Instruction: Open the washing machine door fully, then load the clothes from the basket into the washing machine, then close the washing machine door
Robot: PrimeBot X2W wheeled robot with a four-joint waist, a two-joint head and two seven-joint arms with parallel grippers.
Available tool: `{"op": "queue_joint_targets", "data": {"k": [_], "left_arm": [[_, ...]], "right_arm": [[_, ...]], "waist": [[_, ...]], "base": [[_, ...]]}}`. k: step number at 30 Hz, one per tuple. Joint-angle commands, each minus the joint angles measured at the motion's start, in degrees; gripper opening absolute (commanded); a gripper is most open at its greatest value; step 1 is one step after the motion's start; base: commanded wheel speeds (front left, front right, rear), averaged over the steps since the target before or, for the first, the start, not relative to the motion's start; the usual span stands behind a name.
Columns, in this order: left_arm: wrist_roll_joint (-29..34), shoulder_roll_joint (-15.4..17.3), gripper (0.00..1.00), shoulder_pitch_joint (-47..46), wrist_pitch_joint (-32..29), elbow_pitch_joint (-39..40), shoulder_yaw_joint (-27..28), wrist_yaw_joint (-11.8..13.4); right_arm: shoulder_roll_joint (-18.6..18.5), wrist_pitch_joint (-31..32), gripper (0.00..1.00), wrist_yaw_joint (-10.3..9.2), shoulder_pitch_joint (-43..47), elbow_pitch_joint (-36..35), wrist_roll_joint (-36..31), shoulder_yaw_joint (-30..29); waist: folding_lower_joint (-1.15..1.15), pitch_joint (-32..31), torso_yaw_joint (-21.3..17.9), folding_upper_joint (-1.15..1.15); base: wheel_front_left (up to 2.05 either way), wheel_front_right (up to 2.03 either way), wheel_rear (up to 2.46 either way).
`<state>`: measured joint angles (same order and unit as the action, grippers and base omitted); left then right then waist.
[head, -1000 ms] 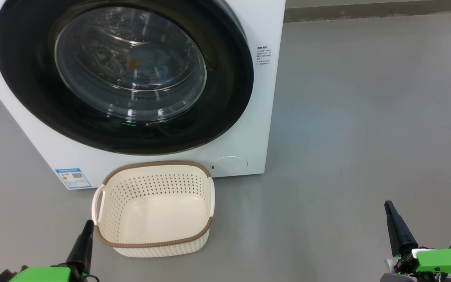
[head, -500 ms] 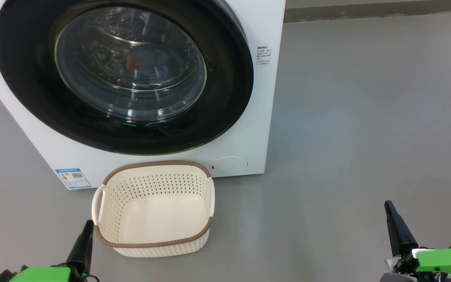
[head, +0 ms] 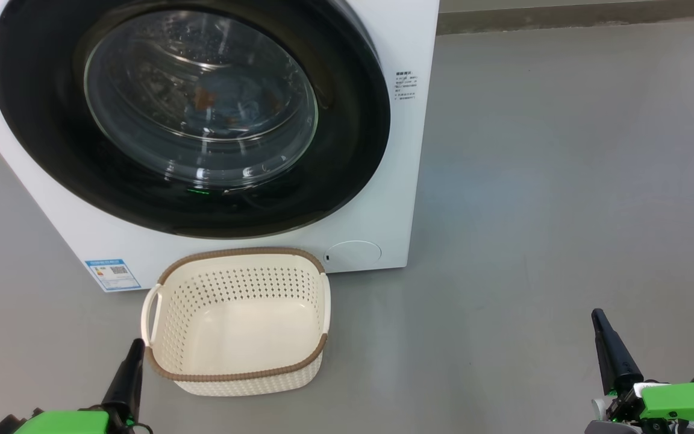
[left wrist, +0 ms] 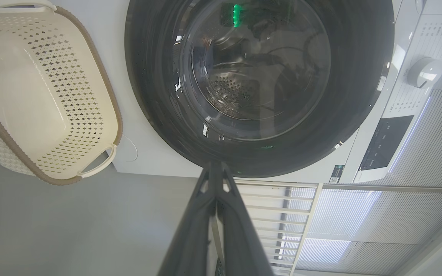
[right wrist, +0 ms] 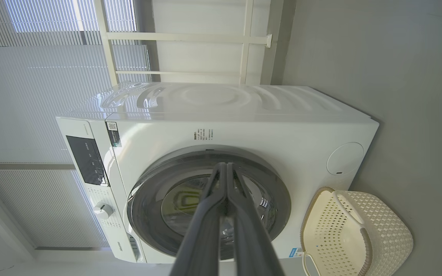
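While clothes [head: 232,105] lie behind the washing machine door [head: 347,150], the basket [head: 235,374] stands before it; left gripper [head: 135,349] and right gripper [head: 599,319] are closed, empty.

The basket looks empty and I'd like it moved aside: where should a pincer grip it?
Probably the white side handle of the basket nearest the left pincer, from above: its loop stands off the wall, leaving a gap for one finger.

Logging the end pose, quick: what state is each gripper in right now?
Left gripper: shut, holding nothing.
Right gripper: shut, holding nothing.
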<state>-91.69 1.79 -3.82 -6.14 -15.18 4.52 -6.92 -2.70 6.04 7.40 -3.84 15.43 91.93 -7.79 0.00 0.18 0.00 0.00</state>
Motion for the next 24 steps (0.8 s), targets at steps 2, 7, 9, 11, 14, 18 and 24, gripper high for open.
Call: {"op": "queue_joint_targets", "data": {"k": [2,7,9,11,14,18,24], "left_arm": [[-0.49,1.09,0.00,-2.37,-0.34,1.13,1.98,-0.57],[-0.49,1.09,0.00,-2.37,-0.34,1.13,1.98,-0.57],[-0.49,1.09,0.00,-2.37,-0.34,1.13,1.98,-0.57],[-0.49,1.09,0.00,-2.37,-0.34,1.13,1.98,-0.57],[-0.49,1.09,0.00,-2.37,-0.34,1.13,1.98,-0.57],[-0.49,1.09,0.00,-2.37,-0.34,1.13,1.98,-0.57],[-0.49,1.09,0.00,-2.37,-0.34,1.13,1.98,-0.57]], "right_arm": [[-0.18,0.45,0.00,0.09,-2.35,-1.41,0.24,1.28],[-0.18,0.45,0.00,0.09,-2.35,-1.41,0.24,1.28],[-0.18,0.45,0.00,0.09,-2.35,-1.41,0.24,1.28],[-0.18,0.45,0.00,0.09,-2.35,-1.41,0.24,1.28],[-0.18,0.45,0.00,0.09,-2.35,-1.41,0.24,1.28],[-0.18,0.45,0.00,0.09,-2.35,-1.41,0.24,1.28],[-0.18,0.45,0.00,0.09,-2.35,-1.41,0.24,1.28]], "waist": [[0.00,0.00,0.00,0.00],[0.00,0.00,0.00,0.00],[0.00,0.00,0.00,0.00],[0.00,0.00,0.00,0.00],[0.00,0.00,0.00,0.00],[0.00,0.00,0.00,0.00],[0.00,0.00,0.00,0.00]], "base": [[0.00,0.00,0.00],[0.00,0.00,0.00],[0.00,0.00,0.00],[0.00,0.00,0.00],[0.00,0.00,0.00],[0.00,0.00,0.00],[0.00,0.00,0.00]]}}
